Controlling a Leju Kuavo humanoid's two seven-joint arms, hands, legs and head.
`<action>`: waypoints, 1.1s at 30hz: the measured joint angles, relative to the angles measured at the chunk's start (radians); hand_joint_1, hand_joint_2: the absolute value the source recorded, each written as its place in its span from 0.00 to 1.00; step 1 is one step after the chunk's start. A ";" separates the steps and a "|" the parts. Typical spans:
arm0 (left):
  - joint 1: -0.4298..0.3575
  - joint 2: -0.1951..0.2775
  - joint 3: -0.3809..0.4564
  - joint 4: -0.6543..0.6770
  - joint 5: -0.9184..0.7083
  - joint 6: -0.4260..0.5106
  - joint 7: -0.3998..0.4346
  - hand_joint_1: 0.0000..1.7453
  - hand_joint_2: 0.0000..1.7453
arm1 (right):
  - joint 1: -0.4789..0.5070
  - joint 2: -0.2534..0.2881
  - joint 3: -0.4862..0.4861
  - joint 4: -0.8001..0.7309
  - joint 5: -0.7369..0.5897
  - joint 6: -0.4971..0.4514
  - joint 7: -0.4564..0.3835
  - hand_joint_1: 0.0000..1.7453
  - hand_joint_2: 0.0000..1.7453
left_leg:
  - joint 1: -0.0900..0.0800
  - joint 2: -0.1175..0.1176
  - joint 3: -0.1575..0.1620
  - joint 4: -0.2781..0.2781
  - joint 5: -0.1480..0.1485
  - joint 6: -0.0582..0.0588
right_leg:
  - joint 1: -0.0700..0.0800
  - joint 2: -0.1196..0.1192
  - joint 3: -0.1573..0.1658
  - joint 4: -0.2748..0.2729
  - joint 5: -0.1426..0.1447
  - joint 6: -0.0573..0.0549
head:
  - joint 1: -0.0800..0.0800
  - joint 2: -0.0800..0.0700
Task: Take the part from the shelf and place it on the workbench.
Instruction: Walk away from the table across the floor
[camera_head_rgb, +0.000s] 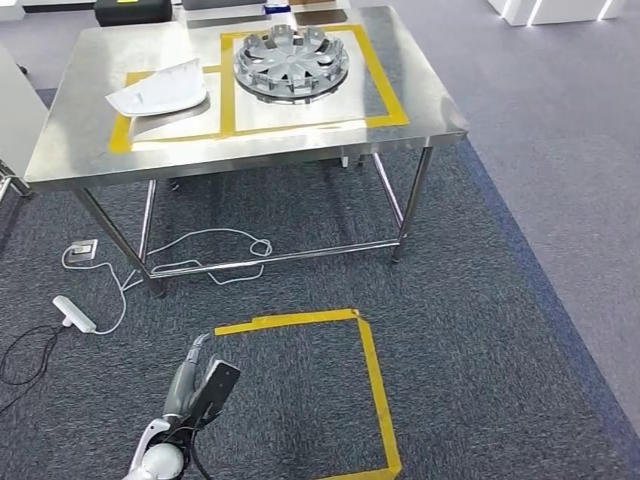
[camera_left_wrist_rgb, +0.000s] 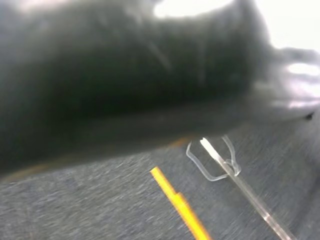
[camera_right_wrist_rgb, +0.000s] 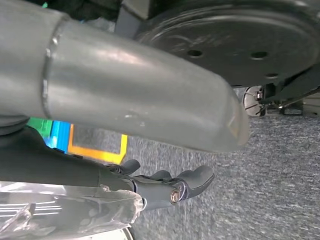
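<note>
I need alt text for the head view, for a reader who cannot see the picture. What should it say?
A steel workbench stands on grey carpet, carrying a silver wheel cover inside a yellow tape frame and a white part beside it. On the floor in front lies a yellow tape square, with white cables under the bench. The robot's left hand hangs low, holding nothing.

Head view bright, even overhead light, sharp; glare on steel workbench (camera_head_rgb: 75, 120) top, soft shadows beneath at 12 o'clock. Left wrist view heavily motion-blurred, dark upper half, blown-out white at 1 o'clock. Right wrist view sharp, close foreground soft.
</note>
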 joint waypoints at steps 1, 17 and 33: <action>0.001 -0.001 0.001 0.004 0.000 0.000 -0.001 0.00 0.00 | 0.001 -0.002 0.000 -0.002 0.000 0.000 -0.001 0.00 0.00 | -0.001 0.010 -0.002 -0.001 0.002 0.006 | -0.003 0.010 -0.008 -0.002 0.004 0.008 | 0.000 0.000; 0.144 0.051 0.013 0.186 0.144 -0.058 0.183 0.00 0.00 | 0.013 -0.028 0.012 -0.058 -0.037 -0.022 0.002 0.00 0.00 | -0.028 0.196 0.002 -0.008 0.005 0.012 | 0.016 -0.142 0.033 -0.001 -0.040 -0.021 | 0.007 0.000; 0.333 0.127 -0.017 0.190 0.346 -0.033 0.285 0.00 0.00 | 0.064 -0.033 -0.078 -0.070 0.122 -0.022 0.071 0.00 0.00 | -0.010 0.041 0.029 -0.018 -0.010 0.017 | 0.005 0.006 0.008 0.007 -0.023 -0.004 | 0.004 0.000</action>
